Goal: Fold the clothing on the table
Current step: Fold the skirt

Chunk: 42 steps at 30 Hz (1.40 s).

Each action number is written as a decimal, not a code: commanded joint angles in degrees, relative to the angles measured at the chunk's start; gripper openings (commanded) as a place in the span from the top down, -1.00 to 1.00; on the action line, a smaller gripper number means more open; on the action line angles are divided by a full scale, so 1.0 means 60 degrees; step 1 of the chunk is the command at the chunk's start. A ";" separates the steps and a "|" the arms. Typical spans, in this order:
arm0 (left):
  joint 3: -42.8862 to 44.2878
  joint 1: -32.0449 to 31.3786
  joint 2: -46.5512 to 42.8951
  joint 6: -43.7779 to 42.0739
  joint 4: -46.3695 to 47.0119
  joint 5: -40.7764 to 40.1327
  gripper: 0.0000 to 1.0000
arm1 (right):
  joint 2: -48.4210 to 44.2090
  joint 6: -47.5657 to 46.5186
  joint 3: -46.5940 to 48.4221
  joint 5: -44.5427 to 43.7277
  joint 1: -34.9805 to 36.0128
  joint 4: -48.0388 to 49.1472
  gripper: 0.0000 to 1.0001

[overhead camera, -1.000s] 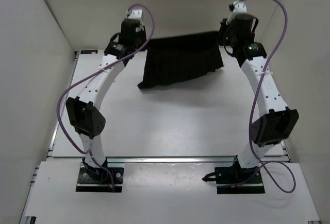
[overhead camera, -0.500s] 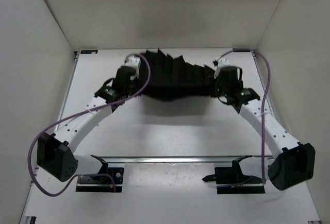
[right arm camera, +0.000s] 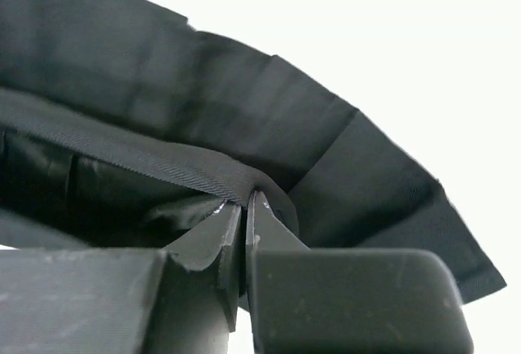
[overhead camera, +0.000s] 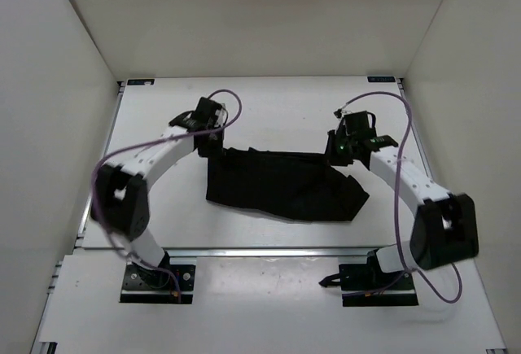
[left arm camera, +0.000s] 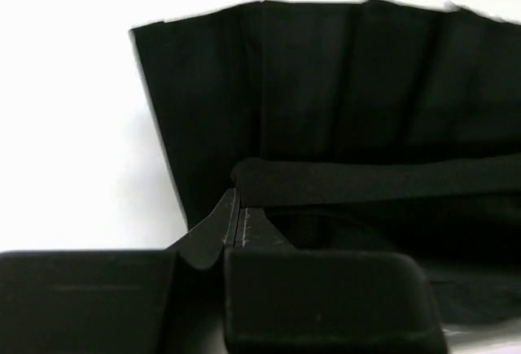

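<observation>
Black pleated fabric, the clothing (overhead camera: 281,185), sits a little below the centre of the overhead frame on the white bench (overhead camera: 269,106). It is spread as a wide strip from left to right between the two arms. Its lower right corner juts out toward the right arm, and its lower edge stops short of the aluminium rail (overhead camera: 269,250) at the bottom of the bench.

At the strip's upper left corner the left end effector (overhead camera: 213,146) meets the cloth. The right end effector (overhead camera: 339,153) meets it at the upper right corner. That upper edge is held above the bench.

From the left wrist, the left end effector (left arm camera: 237,204) is clenched on the clothing (left arm camera: 326,85). Its fingers (left arm camera: 210,236) are pressed together around the end of a flat woven band (left arm camera: 391,179) that runs off to the right edge of the frame. Pleats fan upward beyond it against white.

From the right wrist, the right end effector (right arm camera: 246,204) is likewise pinched tight on the clothing (right arm camera: 163,77), gripping the band (right arm camera: 122,155) where it curls over. The band trails toward the upper left and a pleated panel spreads to the lower right.

Purple cables (overhead camera: 228,102) loop above both arms.
</observation>
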<state>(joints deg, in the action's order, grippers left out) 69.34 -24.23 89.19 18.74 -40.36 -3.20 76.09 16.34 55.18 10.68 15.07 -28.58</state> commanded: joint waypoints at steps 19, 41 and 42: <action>0.7473 0.0376 0.6261 -0.0473 -0.2371 -0.1254 1.00 | 0.3268 -0.0525 0.2504 0.1181 -0.1882 0.0368 1.00; 0.1609 0.0419 0.2080 -0.0384 -0.0377 -0.1062 0.98 | 0.1820 0.0176 0.1002 0.0286 -0.1075 0.0455 1.00; 0.1757 0.0420 0.2417 -0.0384 -0.0436 -0.1063 0.98 | 0.1703 0.0148 0.0854 0.0387 -0.1221 0.0485 0.99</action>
<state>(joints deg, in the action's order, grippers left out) 76.23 -23.70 100.75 18.24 -41.80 -5.69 90.74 16.01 61.98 16.78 10.70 -29.45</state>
